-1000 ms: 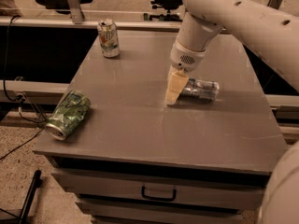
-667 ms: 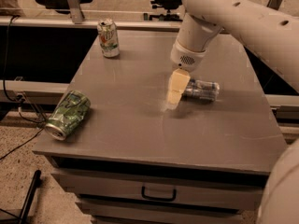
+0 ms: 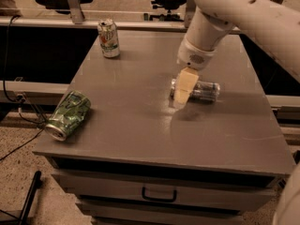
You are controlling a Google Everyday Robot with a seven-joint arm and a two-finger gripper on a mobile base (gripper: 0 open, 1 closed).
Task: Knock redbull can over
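Redbull can (image 3: 206, 91) — the slim silver metal one with bluish-grey markings — lies flat on its side on the grey desk (image 3: 140, 139), right of centre, just as it did a second ago; it has not rolled. The white arm's cream two-finger gripper (image 3: 179, 99) has shifted only slightly and hangs tip-down in front of the can's left end, its jaws open but seen edge-on with no gap showing, holding nothing. By the look of it, the knock is done and only a retreat remains. The can's long axis runs left to right across the desk, roughly parallel to the front edge — which end is the top cannot be told. The upright white-and-green can (image 3: 108, 38) and the dented green-patterned can (image 3: 69, 115) sit well apart, undisturbed.
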